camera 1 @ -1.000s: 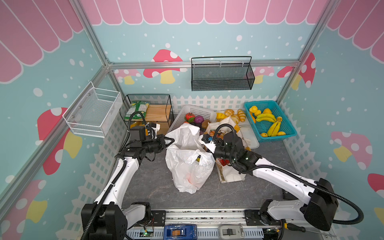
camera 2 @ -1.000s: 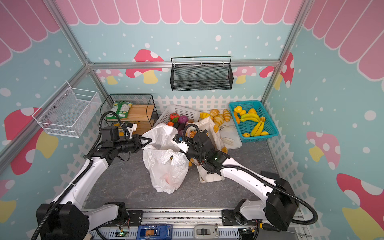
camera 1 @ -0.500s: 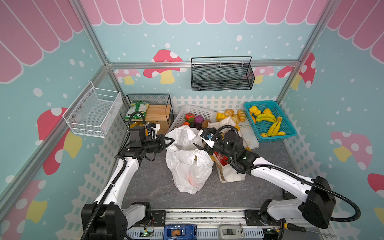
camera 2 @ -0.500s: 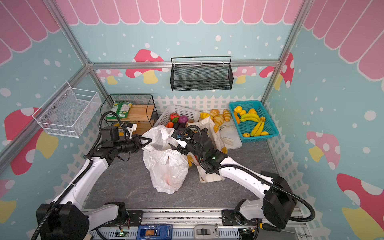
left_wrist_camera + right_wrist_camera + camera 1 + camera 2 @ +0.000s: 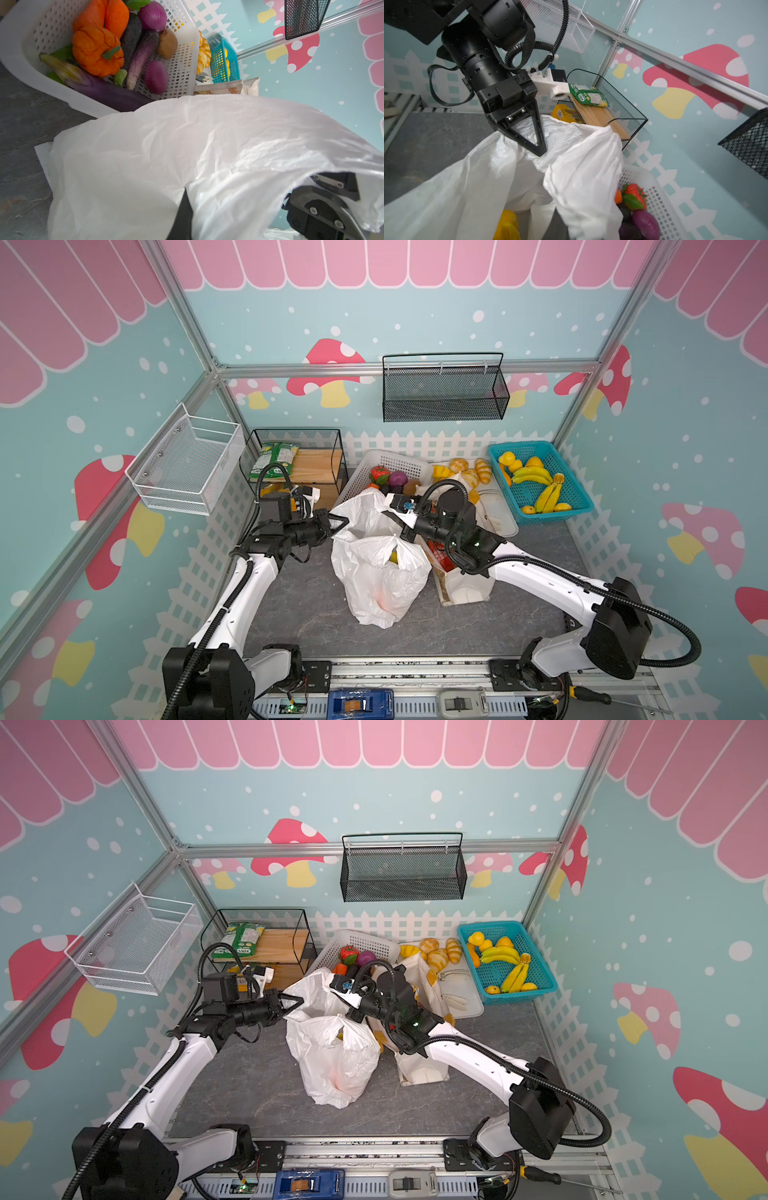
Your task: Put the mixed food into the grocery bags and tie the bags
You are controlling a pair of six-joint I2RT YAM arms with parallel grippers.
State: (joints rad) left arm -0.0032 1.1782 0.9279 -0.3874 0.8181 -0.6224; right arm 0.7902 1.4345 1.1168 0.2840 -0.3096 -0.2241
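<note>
The white plastic bag (image 5: 380, 585) stands in the middle of the table (image 5: 291, 614), mouth gaping, a yellow fruit (image 5: 394, 556) inside. The canvas tote (image 5: 465, 593) presses against its right side and the vegetable basket (image 5: 399, 462) sits close behind. Bare table lies in front and to the left. My left claw (image 5: 338, 524) pinches the bag's left rim. My right claw (image 5: 403, 533), clenched, sits at the opposite rim. Both arms reach inward over the mouth.

The right fingers (image 5: 405, 533) have closed on the white bag (image 5: 380, 580).
</note>
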